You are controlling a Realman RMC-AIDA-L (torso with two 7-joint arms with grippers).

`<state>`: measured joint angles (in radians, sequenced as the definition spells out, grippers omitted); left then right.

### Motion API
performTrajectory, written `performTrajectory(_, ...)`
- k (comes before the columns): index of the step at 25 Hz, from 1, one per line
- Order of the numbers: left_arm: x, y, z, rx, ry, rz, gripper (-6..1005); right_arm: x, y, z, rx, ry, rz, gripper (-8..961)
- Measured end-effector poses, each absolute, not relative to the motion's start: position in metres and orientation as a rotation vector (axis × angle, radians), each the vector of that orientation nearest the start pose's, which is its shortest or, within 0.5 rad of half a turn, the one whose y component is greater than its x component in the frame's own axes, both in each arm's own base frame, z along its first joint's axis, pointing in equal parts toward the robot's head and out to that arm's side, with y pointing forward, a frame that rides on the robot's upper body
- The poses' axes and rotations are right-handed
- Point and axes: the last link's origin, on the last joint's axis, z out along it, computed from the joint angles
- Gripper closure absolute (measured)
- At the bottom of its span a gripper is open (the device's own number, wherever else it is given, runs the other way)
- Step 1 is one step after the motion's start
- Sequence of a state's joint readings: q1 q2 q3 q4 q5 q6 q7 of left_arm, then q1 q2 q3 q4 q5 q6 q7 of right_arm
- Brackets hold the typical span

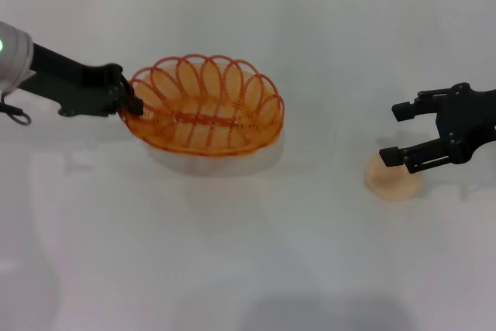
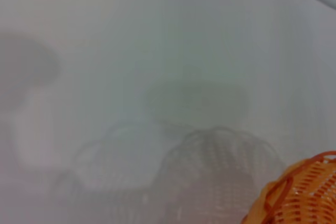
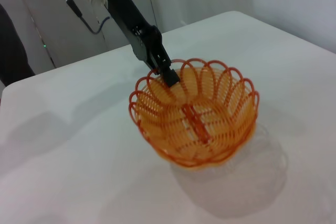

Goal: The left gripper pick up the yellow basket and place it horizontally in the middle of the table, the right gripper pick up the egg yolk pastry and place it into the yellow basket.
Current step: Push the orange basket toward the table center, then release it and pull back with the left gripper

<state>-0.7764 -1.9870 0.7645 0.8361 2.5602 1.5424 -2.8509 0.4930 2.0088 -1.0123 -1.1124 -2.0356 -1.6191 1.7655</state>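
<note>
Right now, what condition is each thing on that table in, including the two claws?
left gripper: shut on the basket's rim at its left end.
orange basket: empty, held tilted and lifted above its shadow on the table.
right gripper: open, fingers spread just over the pastry.
egg yolk pastry: resting on the table, not gripped.

Black end effectors (image 1: 132,104) (image 1: 399,131); left arm silver-white, seemingly green-lit.
</note>
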Motion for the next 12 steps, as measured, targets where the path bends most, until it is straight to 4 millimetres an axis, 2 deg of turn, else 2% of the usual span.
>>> performTrajectory(12, -0.235, 0.395, 0.023, -2.097, -2.006, 0.037, 915, 0.211, 0.342, 0.043, -2.923, 0.470, 0.285, 94)
